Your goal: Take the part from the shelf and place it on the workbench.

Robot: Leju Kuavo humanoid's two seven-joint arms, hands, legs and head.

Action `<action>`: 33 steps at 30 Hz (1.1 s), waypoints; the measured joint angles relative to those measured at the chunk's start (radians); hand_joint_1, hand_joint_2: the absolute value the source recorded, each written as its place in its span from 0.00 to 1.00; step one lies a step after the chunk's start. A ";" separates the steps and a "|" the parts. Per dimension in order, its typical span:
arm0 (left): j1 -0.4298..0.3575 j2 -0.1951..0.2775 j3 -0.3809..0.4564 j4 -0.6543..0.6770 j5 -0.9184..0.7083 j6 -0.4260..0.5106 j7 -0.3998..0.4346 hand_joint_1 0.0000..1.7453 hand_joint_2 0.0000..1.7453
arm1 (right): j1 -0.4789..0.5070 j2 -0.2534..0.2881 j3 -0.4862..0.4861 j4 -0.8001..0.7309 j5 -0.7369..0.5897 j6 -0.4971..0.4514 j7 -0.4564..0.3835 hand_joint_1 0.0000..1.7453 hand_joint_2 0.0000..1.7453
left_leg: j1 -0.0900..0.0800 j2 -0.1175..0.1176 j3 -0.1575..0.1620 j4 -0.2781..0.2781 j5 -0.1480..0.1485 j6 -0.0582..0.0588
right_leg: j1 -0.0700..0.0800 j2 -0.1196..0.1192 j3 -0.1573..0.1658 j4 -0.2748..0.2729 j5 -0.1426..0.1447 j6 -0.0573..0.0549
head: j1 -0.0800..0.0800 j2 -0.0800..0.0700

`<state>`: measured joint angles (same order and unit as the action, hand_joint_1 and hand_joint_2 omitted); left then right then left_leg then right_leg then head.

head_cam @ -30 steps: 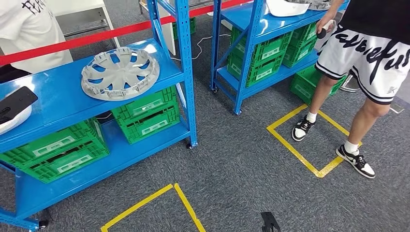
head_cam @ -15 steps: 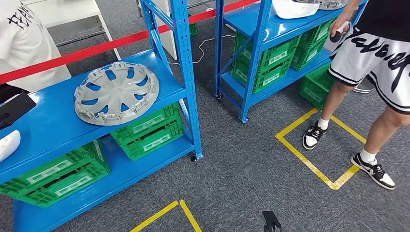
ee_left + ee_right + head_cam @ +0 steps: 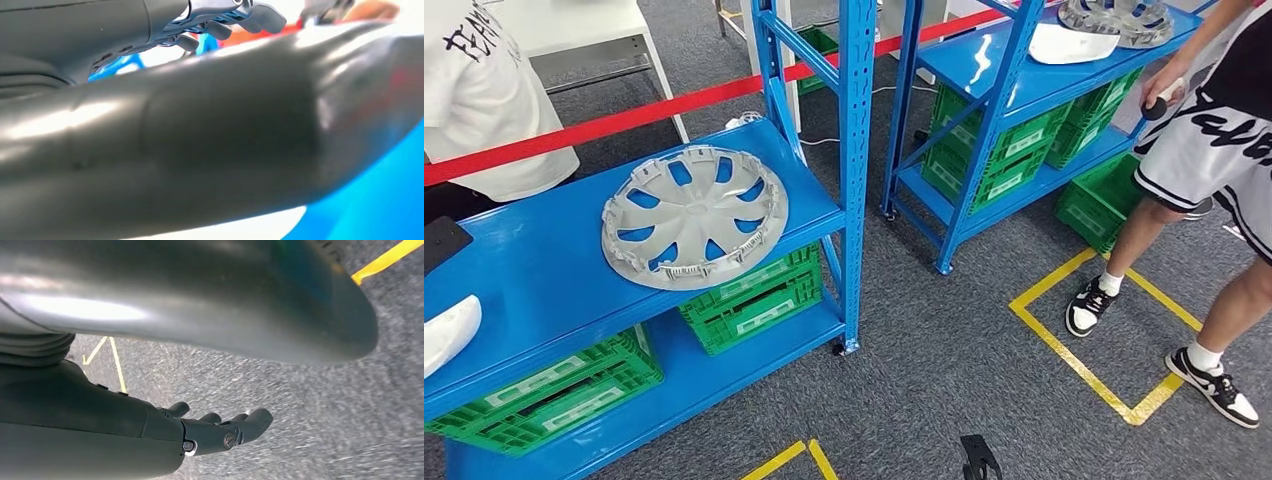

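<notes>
Two blue shelf racks stand on grey carpet in the head view. On the top deck of the near shelf (image 3: 554,270) lies the part — a grey wheel cover (image 3: 694,215), flat, spokes up, close to the deck's right end and beside the rack's blue upright post (image 3: 856,150). A white curved piece (image 3: 449,332) sits at the deck's left edge, cut off by the frame, well apart from the wheel cover. Below the deck, green crates (image 3: 749,300) rest on the lower level.

The far shelf (image 3: 1014,85) carries another wheel cover (image 3: 1119,18) and a white part (image 3: 1069,42) on its top deck, with more green crates underneath and one on the floor beside it. A red barrier tape (image 3: 624,115) runs behind the near rack. Yellow floor tape (image 3: 1089,365) marks a square on the carpet, and a person in black-and-white shorts (image 3: 1209,150) stands at it, one shoe inside the lines, holding a small dark object near the far rack. Another person in a white shirt (image 3: 484,90) stands behind the near shelf.

The left hand (image 3: 225,20) shows in its wrist view with fingers loosely extended and nothing in them, blue shelving blurred beyond. The right hand (image 3: 220,432) hangs over the carpet — fingers slightly curled, apart, empty.
</notes>
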<state>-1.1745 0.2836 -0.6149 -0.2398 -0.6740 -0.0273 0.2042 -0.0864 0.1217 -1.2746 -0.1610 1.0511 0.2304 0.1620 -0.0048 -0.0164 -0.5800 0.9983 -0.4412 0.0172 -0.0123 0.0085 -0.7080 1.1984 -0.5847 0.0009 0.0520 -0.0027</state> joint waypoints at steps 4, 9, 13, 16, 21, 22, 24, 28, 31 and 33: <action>0.022 0.029 0.058 0.005 0.069 -0.039 0.006 0.00 0.00 | 0.002 -0.001 0.000 0.000 0.001 0.001 0.004 0.00 0.00 | -0.007 -0.003 0.017 0.016 -0.037 -0.020 | 0.008 0.000 0.025 -0.167 0.172 -0.020 | 0.000 0.000; 0.049 0.066 0.149 0.005 0.176 -0.084 -0.051 0.00 1.00 | 0.000 0.000 0.000 0.000 -0.002 0.003 0.006 0.00 0.00 | -0.010 0.005 0.029 0.005 -0.045 -0.009 | 0.010 0.003 0.038 -0.170 0.177 -0.029 | -0.001 0.000; 0.061 0.087 0.224 0.000 0.212 -0.098 -0.105 0.00 1.00 | -0.001 0.000 0.000 0.000 -0.003 0.003 0.006 0.00 0.00 | -0.010 0.010 0.038 -0.007 -0.049 -0.015 | 0.011 0.007 0.038 -0.169 0.171 -0.037 | -0.001 0.000; 0.065 0.097 0.248 -0.004 0.206 -0.111 -0.123 0.00 1.00 | -0.001 0.000 0.000 0.000 0.000 0.003 0.004 0.00 0.00 | -0.010 0.010 0.039 -0.010 -0.050 -0.018 | 0.011 0.007 0.039 -0.169 0.169 -0.039 | -0.001 0.000; 0.075 0.104 0.255 -0.009 0.186 -0.142 -0.140 0.00 1.00 | -0.001 0.000 0.000 0.000 0.004 0.003 0.001 0.00 0.00 | -0.009 0.010 0.039 -0.011 -0.049 -0.031 | 0.011 0.006 0.040 -0.169 0.169 -0.039 | -0.001 0.000; 0.076 0.105 0.255 -0.009 0.180 -0.148 -0.143 0.00 1.00 | -0.001 0.000 0.000 0.000 0.005 0.003 0.000 0.00 0.00 | -0.009 0.010 0.039 -0.011 -0.049 -0.032 | 0.011 0.006 0.040 -0.169 0.170 -0.039 | -0.001 0.000; 0.076 0.108 0.255 -0.010 0.166 -0.162 -0.146 0.00 1.00 | -0.001 0.000 0.000 0.000 0.006 0.003 0.000 0.00 0.00 | -0.009 0.010 0.039 -0.010 -0.049 -0.033 | 0.011 0.006 0.041 -0.169 0.170 -0.039 | -0.001 0.000; 0.078 0.112 0.254 -0.010 0.131 -0.222 -0.149 0.00 1.00 | -0.001 0.000 0.000 0.000 0.009 0.003 0.004 0.00 0.00 | -0.009 0.010 0.040 -0.008 -0.049 -0.033 | 0.009 0.005 0.043 -0.169 0.171 -0.037 | -0.001 0.000; 0.084 0.117 0.251 -0.010 0.098 -0.282 -0.149 0.00 1.00 | -0.002 0.000 0.000 0.000 0.013 0.003 0.008 0.00 0.00 | -0.010 0.010 0.040 -0.007 -0.049 -0.032 | 0.008 0.005 0.043 -0.169 0.172 -0.036 | -0.001 0.000; 0.090 0.118 0.248 -0.009 0.080 -0.305 -0.149 0.00 1.00 | -0.002 0.000 0.000 0.000 0.014 0.002 0.011 0.00 0.00 | -0.010 0.010 0.040 -0.006 -0.049 -0.032 | 0.007 0.005 0.043 -0.170 0.172 -0.035 | -0.001 0.000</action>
<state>-1.0844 0.4020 -0.3673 -0.2490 -0.5941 -0.3326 0.0552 -0.0880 0.1217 -1.2749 -0.1610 1.0652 0.2329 0.1731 -0.0147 -0.0066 -0.5404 0.9918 -0.4905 -0.0148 -0.0054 0.0138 -0.6649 1.0288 -0.4126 -0.0343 0.0511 -0.0027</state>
